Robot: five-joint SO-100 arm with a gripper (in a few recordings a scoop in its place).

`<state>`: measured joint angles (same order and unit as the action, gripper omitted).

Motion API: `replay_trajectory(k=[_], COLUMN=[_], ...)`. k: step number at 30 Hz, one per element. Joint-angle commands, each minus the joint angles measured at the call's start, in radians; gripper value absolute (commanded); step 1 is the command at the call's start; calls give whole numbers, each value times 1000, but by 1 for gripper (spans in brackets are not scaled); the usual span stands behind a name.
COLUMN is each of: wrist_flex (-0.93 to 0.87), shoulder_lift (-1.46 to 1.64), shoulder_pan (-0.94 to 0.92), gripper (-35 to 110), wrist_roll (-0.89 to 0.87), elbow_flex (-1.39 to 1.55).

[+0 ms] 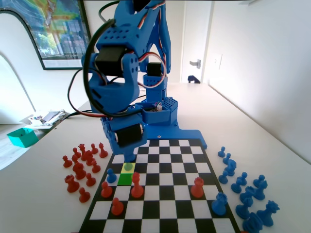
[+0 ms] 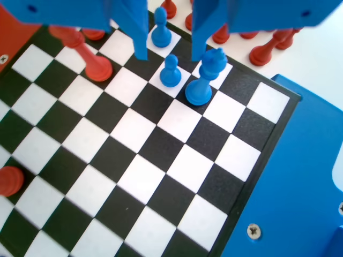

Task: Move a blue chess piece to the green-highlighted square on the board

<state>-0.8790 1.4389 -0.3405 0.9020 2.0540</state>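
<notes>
The blue arm leans low over the left side of the board (image 1: 160,194) in the fixed view, its gripper (image 2: 170,45) brought down above a small cluster of blue pieces, presumably to line up on the pawn it must shift. In the wrist view the two jaws hang from the top edge with a clear gap between them; they are spread apart and hold nothing. The blue chess piece (image 2: 170,71), a small round-headed pawn, stands upright on a white square just below that gap, between the lines of the two jaws but not touched by either; the jaw tips look to be above or level with its head, and exact height cannot be told. In the fixed view the same pawn (image 1: 128,167) sits on a pale yellow-tinted square (image 1: 127,172) and looks greenish through the tint, with the green-highlighted square (image 1: 126,179) directly below it in the picture, adjoining and unoccupied. A taller blue piece with a notched crown (image 2: 203,77) stands just right of the pawn in the wrist view, close to the right jaw, so the descent likely needs care not to knock it. A second blue pawn (image 2: 161,32) stands beyond, near the top edge. Red pieces (image 2: 88,59) stand at upper left of the wrist view. Judged stage: alignment before grasp; pawn not yet lifted.
</notes>
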Motion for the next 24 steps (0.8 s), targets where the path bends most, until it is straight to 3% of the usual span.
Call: replay_trajectory(k=[1, 24], wrist_flex=[37, 153], shoulder_lift=[80, -20], shoulder_pan=[-15, 15], gripper=[14, 14], wrist_roll=[26, 8], elbow_flex=[9, 35])
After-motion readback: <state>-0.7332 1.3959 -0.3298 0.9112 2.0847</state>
